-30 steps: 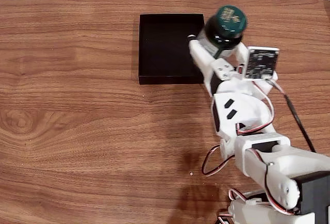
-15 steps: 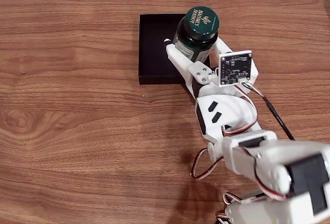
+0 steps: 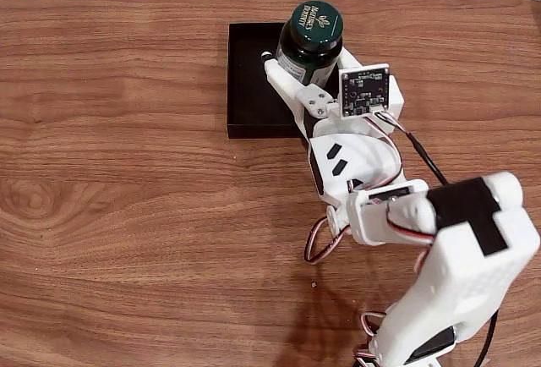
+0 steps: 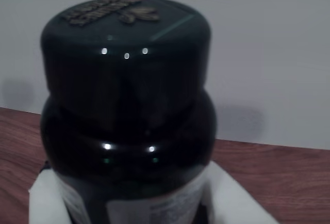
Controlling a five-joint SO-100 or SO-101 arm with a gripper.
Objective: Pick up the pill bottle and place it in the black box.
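While your gripper [image 3: 300, 75] is clamped on the pill bottle [image 3: 309, 39], the white fingers [image 3: 287, 86] press against its labelled body from both sides, as the wrist view also shows: white finger pads [image 4: 44, 195] sit at either side of the bottle's lower part, just under the shoulder of the pill bottle [image 4: 126, 115]. You hold the bottle cap-up, its dark green cap with the printed leaf mark turned toward the fixed camera. In the fixed view it overlaps the right part of the black box [image 3: 258, 79], near the box's far right corner; you cannot tell from these pictures whether its base touches the box floor or hangs above it. The box lies flat on the wooden table [image 3: 127, 198], toward its far edge. Behind the gripper your white arm [image 3: 448, 265] runs back to the lower right, with the small circuit board [image 3: 364, 91] of the wrist camera just right of the bottle.
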